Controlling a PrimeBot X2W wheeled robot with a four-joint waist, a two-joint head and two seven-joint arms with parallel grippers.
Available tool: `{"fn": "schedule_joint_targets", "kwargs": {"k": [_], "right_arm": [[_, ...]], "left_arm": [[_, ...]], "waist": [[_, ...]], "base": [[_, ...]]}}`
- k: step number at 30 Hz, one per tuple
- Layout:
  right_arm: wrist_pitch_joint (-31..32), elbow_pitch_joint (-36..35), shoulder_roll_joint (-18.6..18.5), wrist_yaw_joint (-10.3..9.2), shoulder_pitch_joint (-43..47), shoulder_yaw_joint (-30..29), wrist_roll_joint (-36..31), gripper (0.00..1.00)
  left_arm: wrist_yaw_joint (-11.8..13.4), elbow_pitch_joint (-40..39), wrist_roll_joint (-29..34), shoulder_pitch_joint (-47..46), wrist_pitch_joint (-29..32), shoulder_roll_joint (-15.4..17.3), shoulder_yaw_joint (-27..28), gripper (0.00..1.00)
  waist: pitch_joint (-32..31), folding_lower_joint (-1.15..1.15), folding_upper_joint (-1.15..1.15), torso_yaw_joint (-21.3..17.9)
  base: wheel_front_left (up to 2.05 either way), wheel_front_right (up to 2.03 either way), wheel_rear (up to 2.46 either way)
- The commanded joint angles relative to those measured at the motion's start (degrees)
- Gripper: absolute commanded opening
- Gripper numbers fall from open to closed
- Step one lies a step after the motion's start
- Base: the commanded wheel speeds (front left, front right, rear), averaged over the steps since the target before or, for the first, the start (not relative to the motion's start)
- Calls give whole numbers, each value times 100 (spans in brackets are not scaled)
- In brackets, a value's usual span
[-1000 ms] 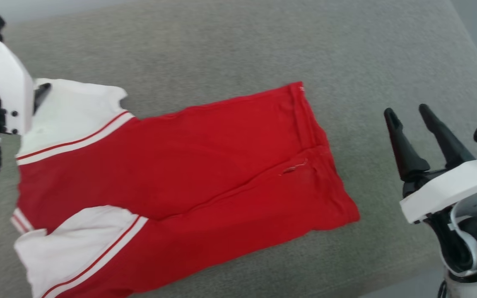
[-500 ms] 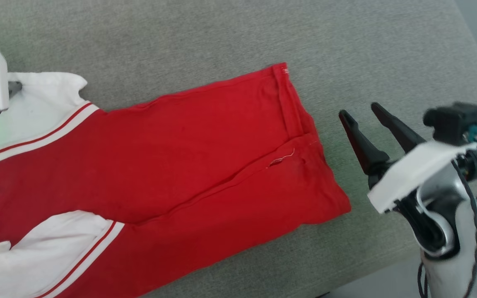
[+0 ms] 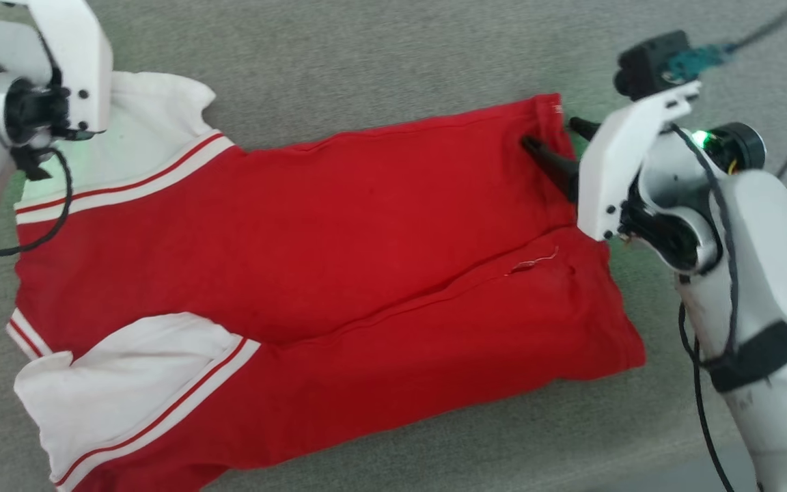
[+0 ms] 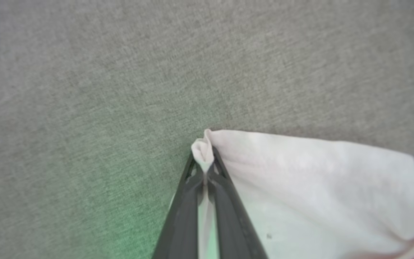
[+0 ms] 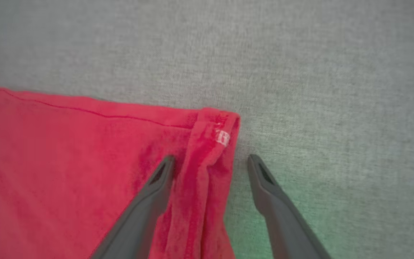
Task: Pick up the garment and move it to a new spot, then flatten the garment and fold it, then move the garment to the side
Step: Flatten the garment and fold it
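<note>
The garment lies folded lengthwise on the grey fabric surface, red body to the right, white sleeve panels with striped trim to the left. My left gripper is shut on the far corner of the upper white sleeve, with a pinch of white cloth bunched between its fingertips. In the head view its white mount hides the fingers. My right gripper stands open over the far right hem corner. One finger hangs over the red cloth, the other over the bare surface beside the hem.
The grey fabric surface stretches beyond the garment at the back and right. Its front edge runs across the lower right corner, with floor below it. Black cables hang from both wrists.
My left gripper has shut on the white sleeve corner. My right arm has swung down and left from beside the garment to straddle its hem corner. The head camera has shifted too.
</note>
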Motion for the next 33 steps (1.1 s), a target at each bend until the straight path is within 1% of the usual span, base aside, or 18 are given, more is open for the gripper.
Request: {"fn": "schedule_joint_targets", "kwargs": {"k": [1,5,6,7,8,9,12,16,21,26,29,33], "right_arm": [[144,256,9,0,-182,49,25,100],[637,1055,157,1,-510,334,106,100],[796,1192,193,1,-558,440,163,84],[936,1313,188,2,-594,552,206,38],[1049,1400,139,2,-618,660,228,0],[1049,1400,139,2,-618,660,228,0],[1126,1495,-61,1,-682,821,344,0],[867,1284,-415,-1,-681,883,493,0],[539,875,-867,-3,-524,797,626,0],[324,334,-1261,-2,-75,587,814,0],[234,31,-1409,-2,254,369,746,0],[258,-481,-1540,-2,748,30,656,0]], "left_arm": [[-85,115,-13,402,3,-323,-180,0],[-172,281,14,339,-101,-531,-201,0],[-198,321,4,326,-119,-564,-193,0],[-205,361,11,306,-140,-597,-202,0],[-231,398,31,286,-161,-614,-219,0],[-231,398,31,286,-161,-614,-219,0],[-273,503,-30,225,-203,-675,-174,0],[-329,586,-134,115,-203,-655,-85,0],[-391,507,-212,-4,-76,-557,-37,0],[-420,257,-278,47,119,-477,-68,0],[-376,-8,-260,101,205,-376,-103,0],[-235,-640,-331,297,280,-174,-77,0]], "waist": [[27,0,-1,67],[23,0,-1,169],[15,0,-1,189],[4,0,-1,221],[-8,0,-1,254],[-8,0,-1,254],[-79,0,-1,364],[-230,0,-1,515],[-479,0,-1,711],[-765,0,-1,942],[-935,0,-1,1073],[-1136,0,-1,1234]], "base": [[0,0,0],[0,0,0],[0,0,0],[0,0,0],[0,0,0],[0,0,0],[0,0,0],[0,0,0],[0,0,0],[0,0,0],[0,0,0],[0,0,0]]}}
